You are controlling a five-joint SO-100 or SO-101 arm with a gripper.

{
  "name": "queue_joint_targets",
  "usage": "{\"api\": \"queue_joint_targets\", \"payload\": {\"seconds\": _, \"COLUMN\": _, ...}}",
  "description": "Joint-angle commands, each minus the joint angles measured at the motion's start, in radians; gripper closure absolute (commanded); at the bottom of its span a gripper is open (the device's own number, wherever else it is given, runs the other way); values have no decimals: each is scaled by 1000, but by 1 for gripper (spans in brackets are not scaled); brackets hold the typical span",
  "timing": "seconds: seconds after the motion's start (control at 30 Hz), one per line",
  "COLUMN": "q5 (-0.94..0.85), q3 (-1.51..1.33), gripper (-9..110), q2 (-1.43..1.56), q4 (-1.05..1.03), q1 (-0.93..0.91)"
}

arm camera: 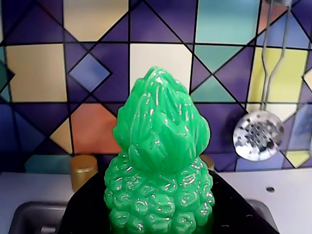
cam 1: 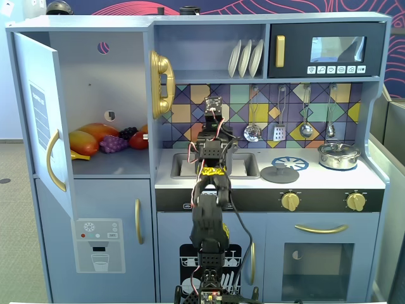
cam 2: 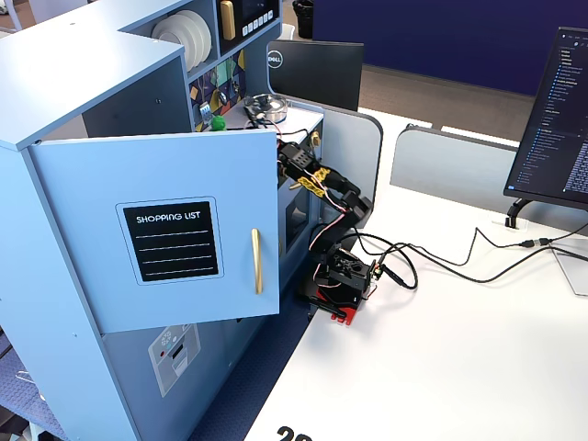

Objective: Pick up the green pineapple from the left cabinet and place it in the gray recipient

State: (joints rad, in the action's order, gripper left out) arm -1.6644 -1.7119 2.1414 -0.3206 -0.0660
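My claw [arm camera: 161, 226] grips the green pineapple [arm camera: 159, 161] by its bumpy body, leafy top up, upright in front of the tiled backsplash [arm camera: 97, 63]. In the wrist view a slotted spoon [arm camera: 258, 135] hangs to the right, a gold knob [arm camera: 83, 169] sits left, and a sink edge [arm camera: 29, 217] shows bottom left. In a fixed view my arm [cam 1: 209, 190] reaches over the sink [cam 1: 240, 166]; the left cabinet [cam 1: 95, 95] stands open with fruit [cam 1: 107, 139] inside, a gray lid [cam 1: 280, 173] on the counter and a silver pot [cam 1: 338, 155] at right. Gray recipient partly visible.
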Motion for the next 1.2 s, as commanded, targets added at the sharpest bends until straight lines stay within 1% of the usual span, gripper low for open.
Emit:
{"api": "queue_joint_targets", "payload": {"seconds": 0.0, "q5": 2, "q3": 143, "gripper": 99, "q2": -83, "q4": 23, "q1": -12}}
{"api": "queue_joint_targets", "payload": {"seconds": 0.27, "q5": 21, "q3": 140, "gripper": 98, "q2": -89, "q4": 25, "q1": -2}}
{"api": "queue_joint_targets", "payload": {"seconds": 0.3, "q5": 31, "q3": 135, "gripper": 95, "q2": -84, "q4": 29, "q1": -2}}
{"api": "queue_joint_targets", "payload": {"seconds": 0.4, "q5": 48, "q3": 129, "gripper": 81, "q2": -80, "q4": 32, "q1": -2}}
{"api": "queue_joint_targets", "payload": {"seconds": 0.47, "q5": 46, "q3": 123, "gripper": 74, "q2": -78, "q4": 40, "q1": 0}}
{"api": "queue_joint_targets", "payload": {"seconds": 0.6, "q5": 38, "q3": 101, "gripper": 67, "q2": -63, "q4": 54, "q1": 12}}
{"api": "queue_joint_targets", "payload": {"seconds": 0.83, "q5": 32, "q3": 67, "gripper": 68, "q2": 8, "q4": 14, "q1": 15}}
{"api": "queue_joint_targets", "payload": {"seconds": 0.9, "q5": 28, "q3": 54, "gripper": 70, "q2": 97, "q4": -75, "q1": 31}}
{"api": "queue_joint_targets", "payload": {"seconds": 1.03, "q5": 26, "q3": 89, "gripper": 73, "q2": 307, "q4": -440, "q1": 83}}
{"api": "queue_joint_targets", "payload": {"seconds": 1.17, "q5": 49, "q3": 77, "gripper": 75, "q2": 518, "q4": -813, "q1": 86}}
